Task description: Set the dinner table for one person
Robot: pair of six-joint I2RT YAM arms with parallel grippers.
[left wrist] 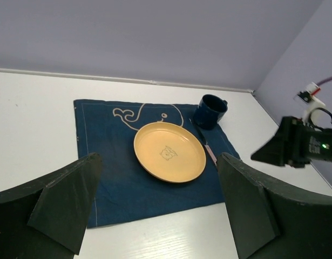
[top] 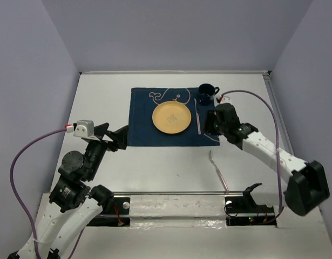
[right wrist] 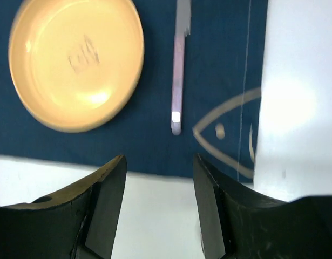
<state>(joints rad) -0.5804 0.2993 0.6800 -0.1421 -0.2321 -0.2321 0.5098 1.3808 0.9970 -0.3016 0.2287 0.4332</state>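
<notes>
The right gripper (right wrist: pixel 159 162), part open and empty, hangs by the knife (right wrist: pixel 178 81) just right of the plate (top: pixel 171 117). The left gripper (left wrist: pixel 159 162) gapes wide and empty, left of the plate. On the table (top: pixel 101 108), near-right of the plate, lies a thin utensil (top: pixel 217 168). It is probably light, stiff and slippery, so pinch it mid-handle.

On the whale-print placemat (top: pixel 141 116): yellow plate (top: pixel 172 117) at centre, lilac-handled knife (top: pixel 197 116) toward its right edge, dark blue mug (top: pixel 205 94) at its far right corner. A pale utensil (top: pixel 218 171) lies beyond its near edge.
</notes>
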